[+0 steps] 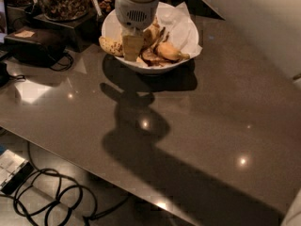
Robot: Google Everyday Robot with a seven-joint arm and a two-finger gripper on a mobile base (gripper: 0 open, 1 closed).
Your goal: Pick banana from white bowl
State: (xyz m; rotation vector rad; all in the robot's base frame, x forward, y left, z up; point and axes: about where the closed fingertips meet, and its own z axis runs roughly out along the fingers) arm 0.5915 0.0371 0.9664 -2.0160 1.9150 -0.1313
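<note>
The white bowl (156,68) stands at the table's far side, lined with crumpled white paper (181,26). My gripper (133,51) hangs from its white wrist over the bowl's left half, with one tan finger (133,44) showing. It is shut on the banana (110,45), pale yellow with brown speckles, which sticks out to the left past the bowl's rim. A short orange-yellow banana (169,51) and a brown-spotted one (150,55) lie in the bowl to the right of the gripper.
The bowl sits on a dark glossy table (211,126). A black box with a cord (33,44) and jars of nuts (61,1) on a black stand are at the back left. Cables (47,197) lie on the floor below the table's front edge.
</note>
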